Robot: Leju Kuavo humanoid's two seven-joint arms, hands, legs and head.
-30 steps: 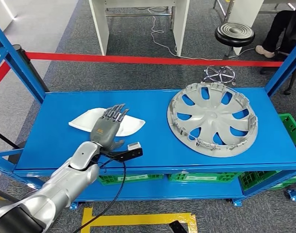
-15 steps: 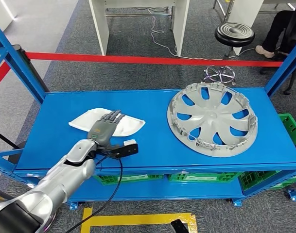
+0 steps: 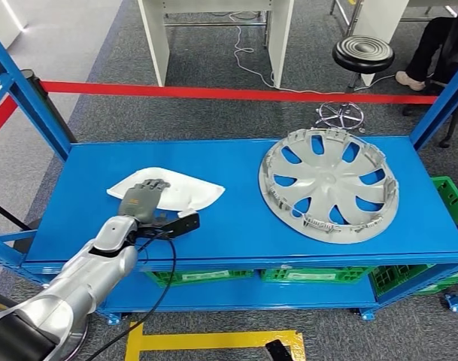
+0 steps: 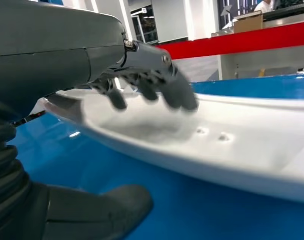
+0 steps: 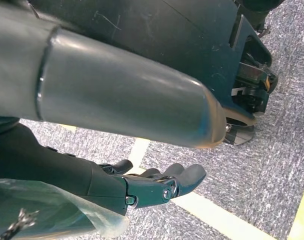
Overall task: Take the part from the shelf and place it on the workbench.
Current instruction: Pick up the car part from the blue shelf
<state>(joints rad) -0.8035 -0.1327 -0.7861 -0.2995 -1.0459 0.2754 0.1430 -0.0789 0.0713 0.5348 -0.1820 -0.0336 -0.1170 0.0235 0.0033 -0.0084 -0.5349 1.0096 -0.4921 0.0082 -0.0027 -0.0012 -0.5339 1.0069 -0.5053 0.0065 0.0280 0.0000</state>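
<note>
— Where's the part?

— The white part [image 3: 175,191] lies flat on the blue shelf [image 3: 238,218], well to the left of the silver hubcap [image 3: 327,183]. Its long axis runs along the shelf, one tip pointing toward the hubcap.

— And the robot hand?

— The left robot hand [image 3: 142,200] is right over the near edge of the part, at the end far from the hubcap. In the wrist view its fingers [image 4: 172,91] curl down over the white top while the thumb [image 4: 101,210] sits low beside the rim, a gap between them. I'd call it open, not yet gripping. The right robot hand [image 5: 157,184] hangs by the floor, fingers loosely apart, holding nothing.

— So the left one is nearer.

— By far; closing around that near edge looks like the next move.

— What else is around?

— Beyond the hubcap, grey carpet, a red line [image 3: 226,93], a black stool [image 3: 362,53], and green crates [image 3: 306,274] under the shelf.
</note>
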